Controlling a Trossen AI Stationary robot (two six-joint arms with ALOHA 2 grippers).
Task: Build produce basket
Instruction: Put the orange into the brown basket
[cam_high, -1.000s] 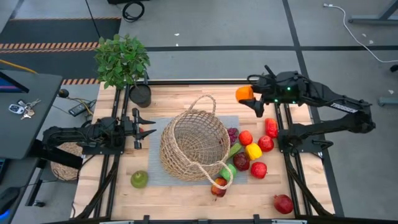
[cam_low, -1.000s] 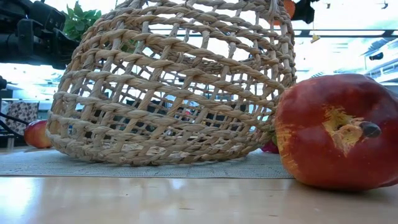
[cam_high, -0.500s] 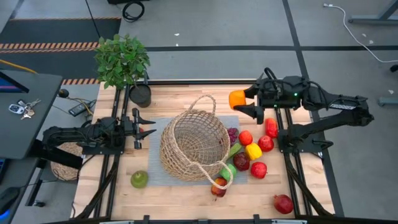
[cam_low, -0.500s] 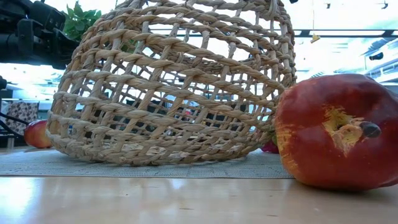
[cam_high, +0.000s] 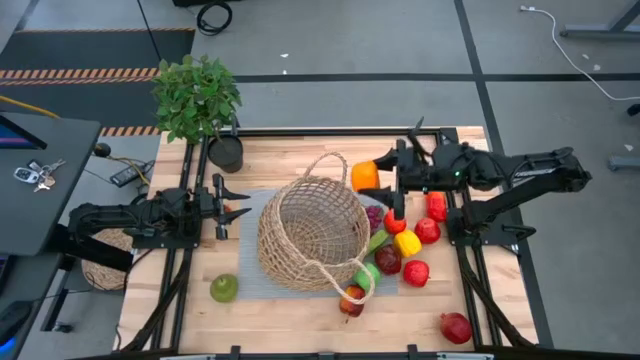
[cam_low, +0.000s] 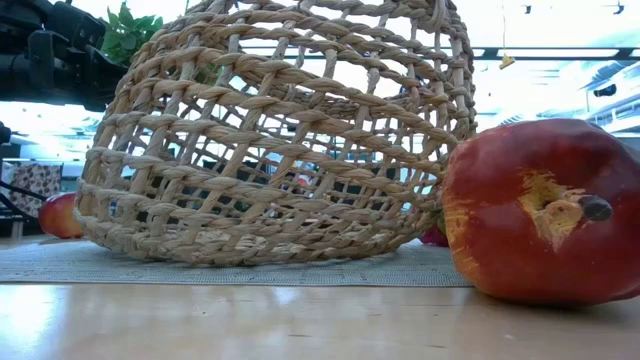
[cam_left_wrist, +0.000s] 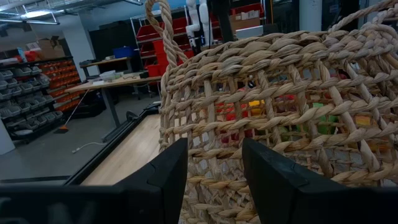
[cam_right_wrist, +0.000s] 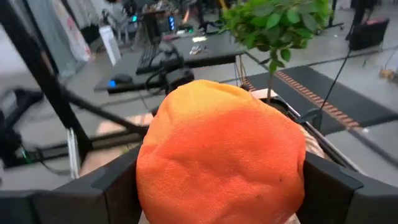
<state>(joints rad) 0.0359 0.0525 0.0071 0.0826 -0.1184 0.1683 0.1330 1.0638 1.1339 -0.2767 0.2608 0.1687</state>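
Observation:
The tan wicker basket stands on a grey mat mid-table, one loop handle up at its far side; it also fills the low view. My right gripper is shut on an orange pepper just off the basket's far right rim. Most of the produce lies right of the basket: red apples, a yellow pepper, purple grapes and a pomegranate. A green apple lies at the near left. My left gripper waits open at the basket's left side, with the weave straight ahead of it. My right gripper pinches the orange pepper between its two fingers, one on each side of it. The fingers come level from the table's right. The orange pepper is lifted clear of the table, beside the basket's rim.
A potted plant stands at the far left corner. A red fruit lies close to the low camera, and a red apple shows left of the basket. Bare wood lies along the near edge and far of the basket.
My right gripper has carried the orange pepper from near the table's far right corner toward the left and slightly nearer, up to the basket's far right rim, staying shut on it. The basket and the other produce have kept still.

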